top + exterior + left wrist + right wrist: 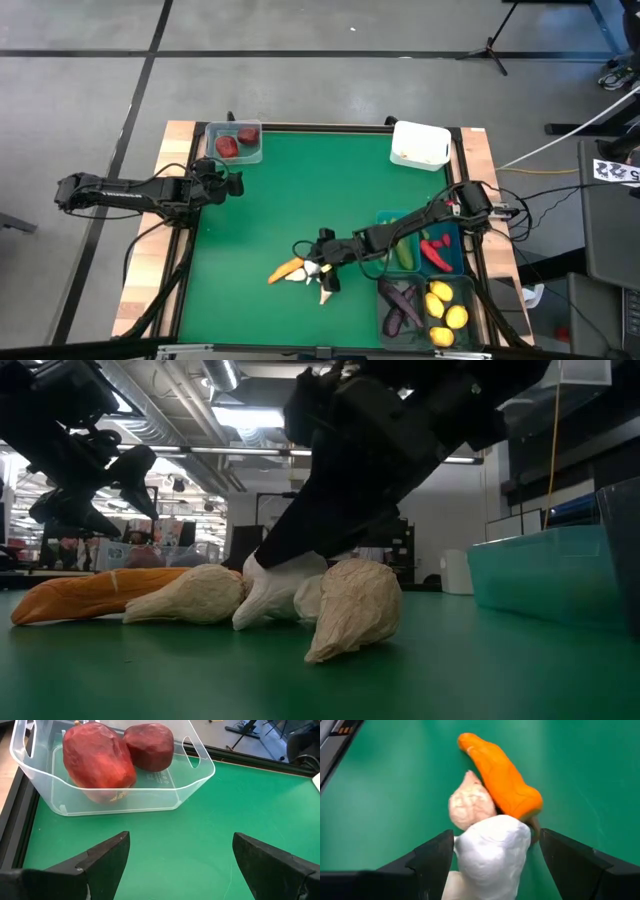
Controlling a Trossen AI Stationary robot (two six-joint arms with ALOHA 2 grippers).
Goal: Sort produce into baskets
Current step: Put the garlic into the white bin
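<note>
My two arms are dark and jointed, with black cables trailing behind each; left gripper [232, 183] and right gripper [318, 262] carry wedge-shaped dark fingers [102, 860].

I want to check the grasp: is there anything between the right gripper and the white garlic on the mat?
Nothing visible stands between them. The right gripper has its open fingers on either side of the white garlic. The carrot and a second, beige garlic lie just beyond it, touching it.

Grey floor [300, 90] crossed by dark tape lines [140, 85].
</note>
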